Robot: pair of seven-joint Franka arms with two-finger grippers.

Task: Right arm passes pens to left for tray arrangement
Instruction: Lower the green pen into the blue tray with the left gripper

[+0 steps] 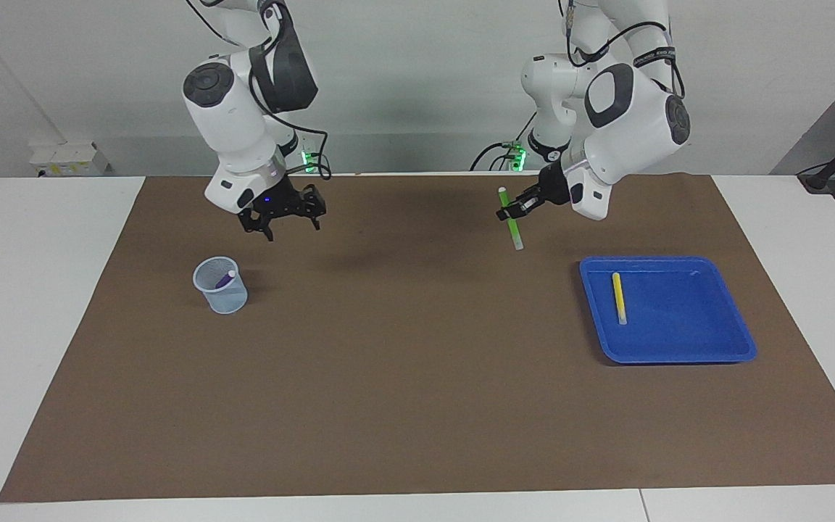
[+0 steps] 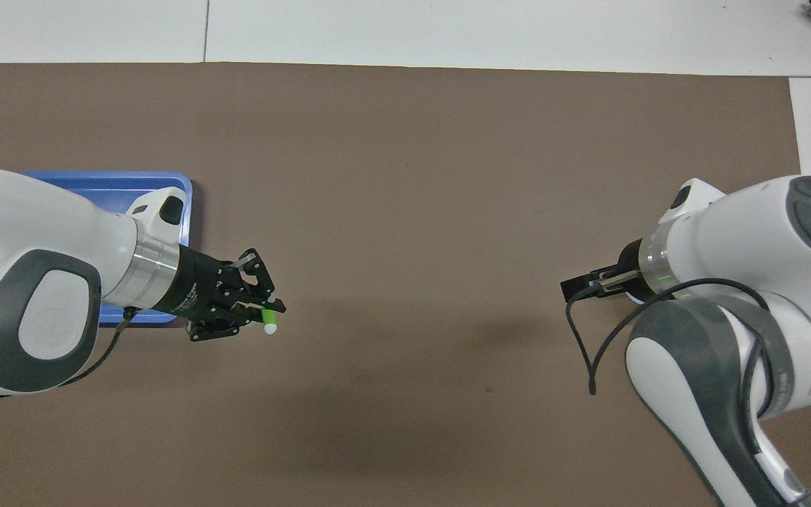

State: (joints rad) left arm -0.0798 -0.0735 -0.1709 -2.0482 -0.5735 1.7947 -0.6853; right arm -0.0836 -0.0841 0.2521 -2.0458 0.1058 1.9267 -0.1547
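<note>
My left gripper (image 1: 510, 214) is shut on the green pen (image 1: 513, 226) and holds it nearly upright above the mat, beside the blue tray (image 1: 678, 355) on the side toward the table's middle. In the overhead view the left gripper (image 2: 267, 315) shows the green pen's whitish end (image 2: 270, 328). The yellow pen (image 1: 618, 297) lies in the tray. The purple pen (image 1: 225, 279) stands in a small translucent cup (image 1: 221, 286). My right gripper (image 1: 283, 220) is open and empty, up in the air over the mat beside the cup.
A brown mat (image 1: 403, 362) covers the table's middle, with white table (image 1: 19, 326) at both ends. In the overhead view the left arm covers most of the tray (image 2: 106, 182) and the right arm hides the cup.
</note>
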